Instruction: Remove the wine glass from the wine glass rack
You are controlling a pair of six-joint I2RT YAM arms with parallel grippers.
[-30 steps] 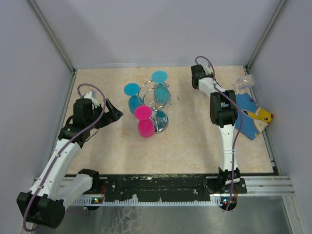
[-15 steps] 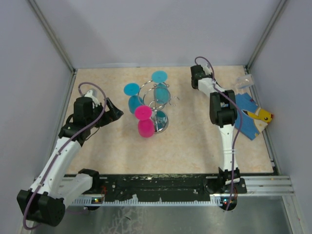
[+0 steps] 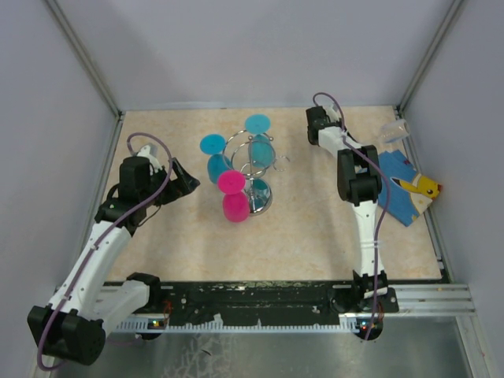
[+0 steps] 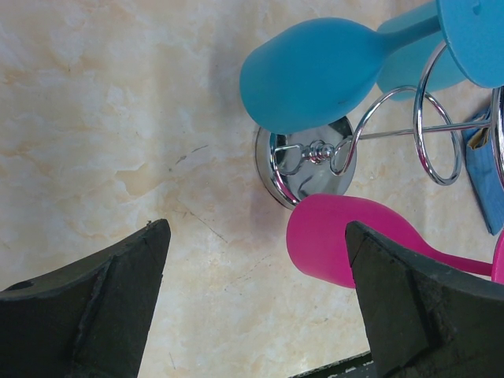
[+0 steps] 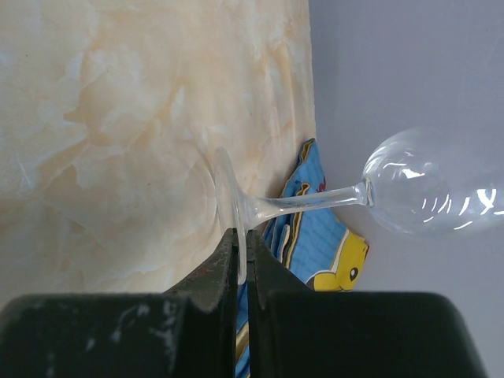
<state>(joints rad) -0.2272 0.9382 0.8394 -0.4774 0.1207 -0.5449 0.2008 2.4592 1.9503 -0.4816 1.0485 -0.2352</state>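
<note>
The right pincer is found closed on the rim of the foot of the clear wine glass, which is off the wine glass rack and well apart from it. Stem and bowl project sideways from the fingertips toward the wall, with a blue printed cloth beyond them. The left pincer is held wide open with nothing between its fingers and is directed at the rack. The pink wine glass hangs just ahead, close to one fingertip. A blue wine glass and a second blue wine glass hang farther ahead, all foot uppermost in the chrome loops. The clear glass is judged thin-walled, light, slippery and fragile. A hold on the foot's edge alone leaves the bowl as a long lever, so twisting in the grip is considered a risk. The coloured glasses are opaque and matt (material not established, possibly plastic) and are judged light and less brittle. The widest part of the bowl is judged the best place to take hold, the stem then being drawn out through the open side of its loop. It could not be established whether the clear glass's foot touches the worktop. How the coloured feet seat in their loops is also unknown, these being cut off in the left wrist view. The right pincer's fingers are not made out from above, where the clear glass shows as a see-through shape by the right wall.
</note>
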